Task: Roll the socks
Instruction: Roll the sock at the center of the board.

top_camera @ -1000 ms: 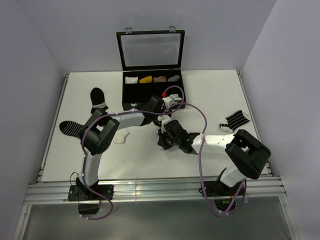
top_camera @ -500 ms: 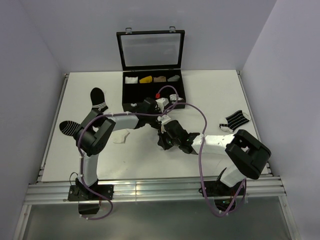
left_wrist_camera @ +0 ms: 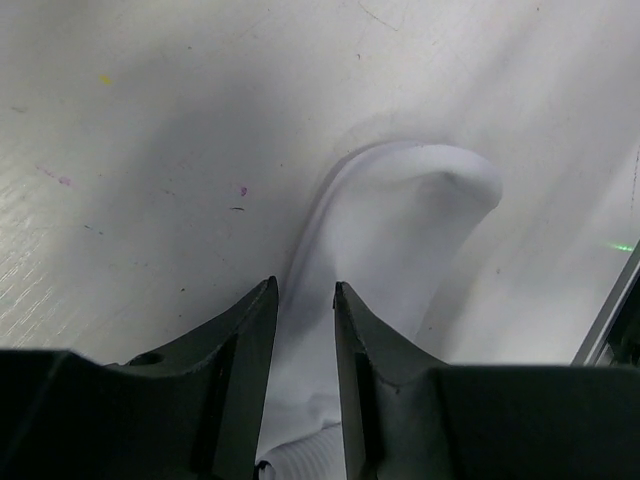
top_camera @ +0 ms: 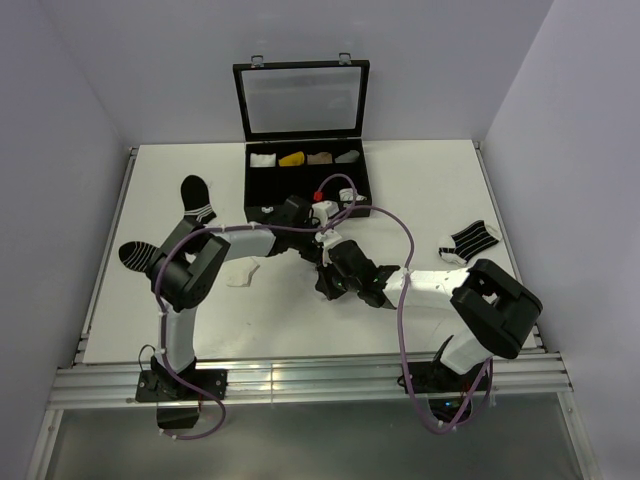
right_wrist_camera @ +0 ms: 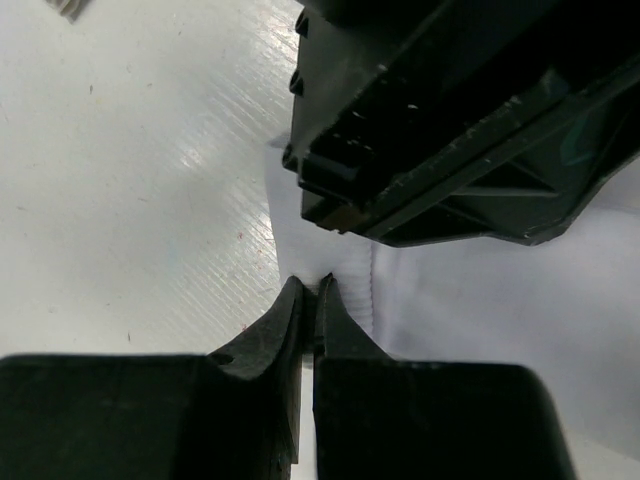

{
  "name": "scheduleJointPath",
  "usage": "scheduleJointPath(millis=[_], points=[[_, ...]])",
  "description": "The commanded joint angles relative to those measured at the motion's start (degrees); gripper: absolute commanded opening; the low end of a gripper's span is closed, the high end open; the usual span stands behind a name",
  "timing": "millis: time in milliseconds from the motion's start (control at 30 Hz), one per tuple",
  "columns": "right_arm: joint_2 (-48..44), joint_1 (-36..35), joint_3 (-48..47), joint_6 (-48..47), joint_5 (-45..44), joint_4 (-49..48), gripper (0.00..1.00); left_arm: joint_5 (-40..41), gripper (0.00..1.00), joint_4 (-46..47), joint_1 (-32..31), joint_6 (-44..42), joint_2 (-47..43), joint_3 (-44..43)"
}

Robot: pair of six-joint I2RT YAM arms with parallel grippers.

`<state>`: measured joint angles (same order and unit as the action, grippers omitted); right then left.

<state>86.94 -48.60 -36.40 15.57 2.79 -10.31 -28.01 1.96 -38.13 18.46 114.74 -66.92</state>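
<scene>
- Right gripper is closed, and it pinches a thin edge of the white sock between its tips.
- Left gripper is opened only partly. Its two fingers stand over the same sock, and cloth is visible in the gap. I cannot tell if they really clamp it.
- The white sock lies near the middle of the table, just in front of the black case, under both grippers.
- I judge that the rolling is only at its start. The sock is spread out with one bent end, and no roll is formed.
- A striped sock lies well apart at the right side, and nothing touches it.
- Four small bundles sit in the back row of the case; they may be finished rolls.
- The wrist views show the cloth and the pinch, while the top view hides nearly all of this under the arms.
- Only the top view shows the striped sock, the case and the dark socks at the left.
</scene>
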Motion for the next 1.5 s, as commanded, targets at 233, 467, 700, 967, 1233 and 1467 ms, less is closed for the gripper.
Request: scheduleJointPath(millis=[233, 467, 700, 967, 1233, 1467], points=[[-0.8, -0.3, 1.5, -0.4, -0.3, 5.2, 0.00, 14.7, 0.33, -14.6, -4.2, -4.2, 6.5, -1.7], [-0.8, -0.3, 1.5, -0.3, -0.4, 5.4, 0.00, 17.2, 0.12, -14.8, -5.6, -3.8, 6.3, -0.6], [-1.2, -0.3, 1.3, 0.2, -0.4, 5.7, 0.00, 20.2, 0.01, -13.6, -5.6, -1.1, 5.0, 0.7], [-1.2, -0.2, 1.1, 1.9, 0.9, 6.9, 0.00, 27.7, 0.00, -12.9, -1.8, 6.3, 2.6, 2.4], [-2.6, 1.8, 1.7, 3.4, 7.2, 6.1, 0.00, 30.6, 0.01, -10.3, 0.7, 9.7, -0.2, 4.8], [0.9, 6.8, 2.0, 5.2, 16.4, 3.9, 0.00, 29.4, 0.01, -9.0, 0.7, 10.4, 0.1, 4.1]])
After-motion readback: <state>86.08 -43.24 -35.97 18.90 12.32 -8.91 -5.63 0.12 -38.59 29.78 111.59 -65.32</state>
